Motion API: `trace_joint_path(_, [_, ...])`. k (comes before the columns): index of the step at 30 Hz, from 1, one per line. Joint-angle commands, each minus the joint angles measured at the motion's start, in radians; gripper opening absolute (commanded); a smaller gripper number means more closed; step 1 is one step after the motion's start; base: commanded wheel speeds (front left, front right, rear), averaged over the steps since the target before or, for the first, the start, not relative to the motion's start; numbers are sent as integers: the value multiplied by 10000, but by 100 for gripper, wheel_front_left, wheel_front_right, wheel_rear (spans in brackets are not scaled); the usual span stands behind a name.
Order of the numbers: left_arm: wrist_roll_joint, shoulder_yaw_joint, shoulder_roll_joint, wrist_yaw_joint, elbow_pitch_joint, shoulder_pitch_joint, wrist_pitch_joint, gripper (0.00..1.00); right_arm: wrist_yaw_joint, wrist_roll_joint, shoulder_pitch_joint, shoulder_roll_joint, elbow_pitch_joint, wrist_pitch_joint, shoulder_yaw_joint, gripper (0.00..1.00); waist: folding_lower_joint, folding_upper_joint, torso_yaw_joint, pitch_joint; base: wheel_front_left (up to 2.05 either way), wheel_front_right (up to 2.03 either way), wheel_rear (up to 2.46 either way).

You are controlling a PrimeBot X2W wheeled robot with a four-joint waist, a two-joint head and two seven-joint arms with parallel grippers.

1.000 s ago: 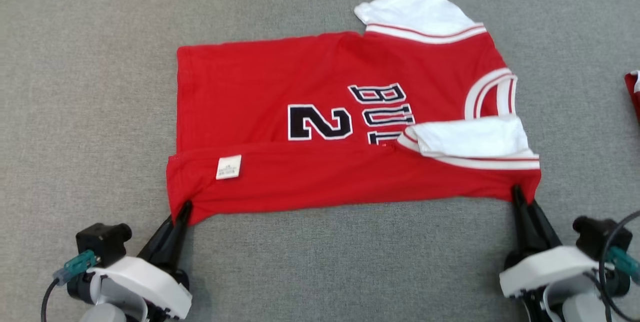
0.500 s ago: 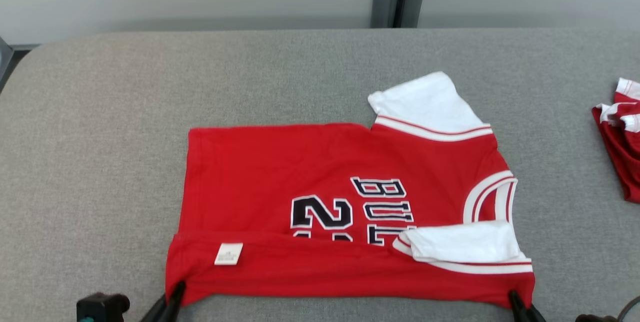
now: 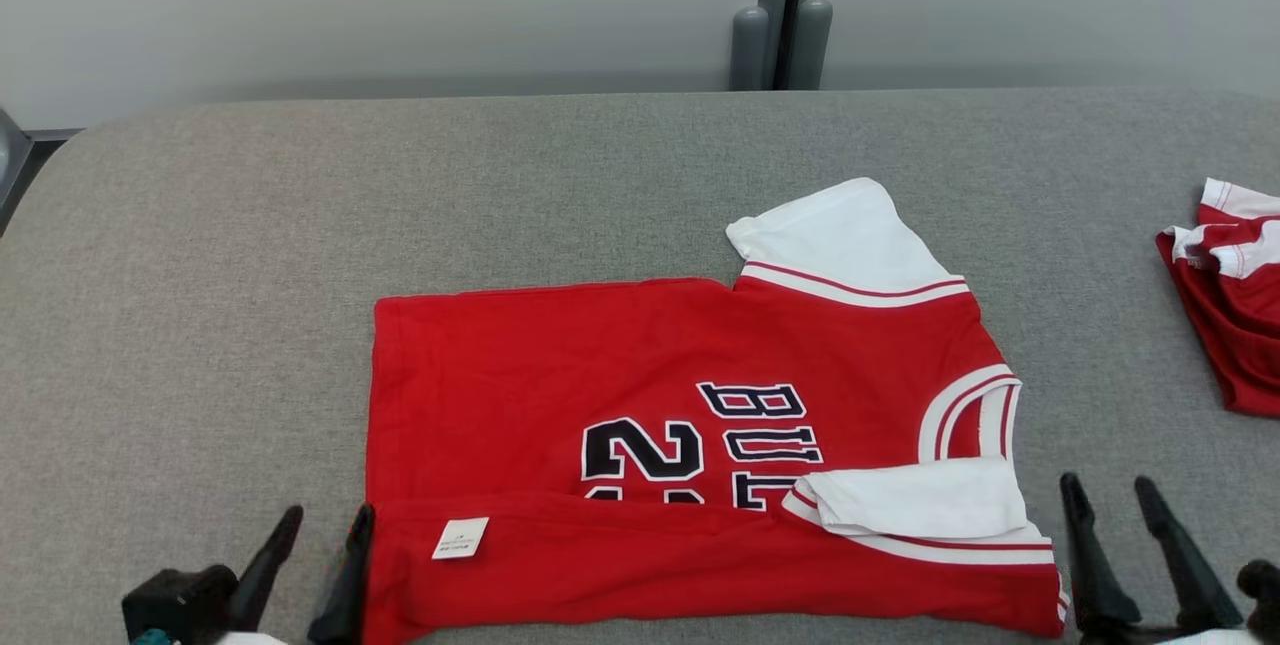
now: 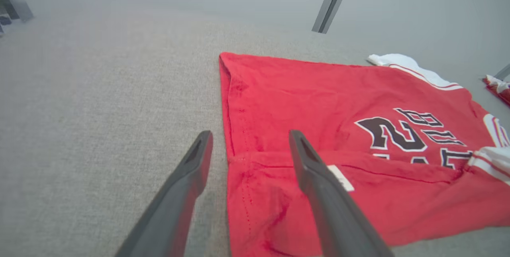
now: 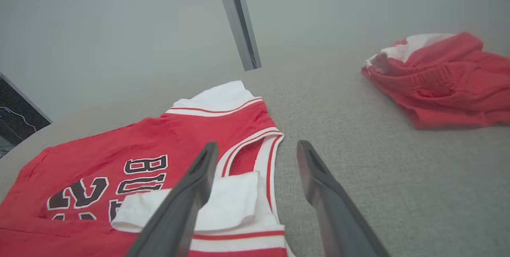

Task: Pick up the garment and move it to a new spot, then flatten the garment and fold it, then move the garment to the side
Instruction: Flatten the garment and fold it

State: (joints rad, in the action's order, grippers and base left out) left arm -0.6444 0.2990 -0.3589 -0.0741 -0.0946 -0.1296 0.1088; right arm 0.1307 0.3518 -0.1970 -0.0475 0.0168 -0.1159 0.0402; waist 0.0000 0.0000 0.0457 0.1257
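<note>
The garment is a red jersey with black-and-white lettering and white sleeves, lying flat on the grey table. Its near long edge is folded over toward the middle, showing a white label, and one white sleeve lies on top. My left gripper stands open at the near left corner. In the left wrist view, the left gripper has one finger over the folded flap and the other over bare table. My right gripper is open just right of the near right corner, holding nothing.
A second red-and-white piece of clothing lies crumpled at the table's right edge. A grey post stands behind the table against the pale wall. Bare grey surface stretches to the left and behind the jersey.
Both grippers went from shut on the garment's near corners to open, and the fold now rests on the table. The head camera tilted up, so the whole picture shifted down.
</note>
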Motion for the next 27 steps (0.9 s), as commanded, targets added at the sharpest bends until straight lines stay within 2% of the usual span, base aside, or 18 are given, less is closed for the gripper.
trace_joint_path(1, [267,-132,-77,-131,229,374,276,100,3,-175,260,-74,-321,-130,184,100,0,0,13,14,0,0,0])
trace_joint_path(5, [581,-425,-47,-437,843,752,881,100,3,-441,772,-63,-1093,83,391,100,0,0,57,20,0,0,0])
trace_joint_path(11, [867,-606,-116,-598,1408,1238,1116,100,3,-697,1293,-66,-1539,454,356,100,0,0,198,115,0,0,0])
trace_joint_path(23, [834,-460,-14,-532,1304,1411,1141,100,3,-506,1384,-66,-1282,309,207,100,0,0,319,252,0,0,0])
trace_joint_path(27, [815,-281,106,-319,1188,1978,1095,100,3,-519,1447,-65,-1309,309,289,100,0,0,411,459,0,0,0])
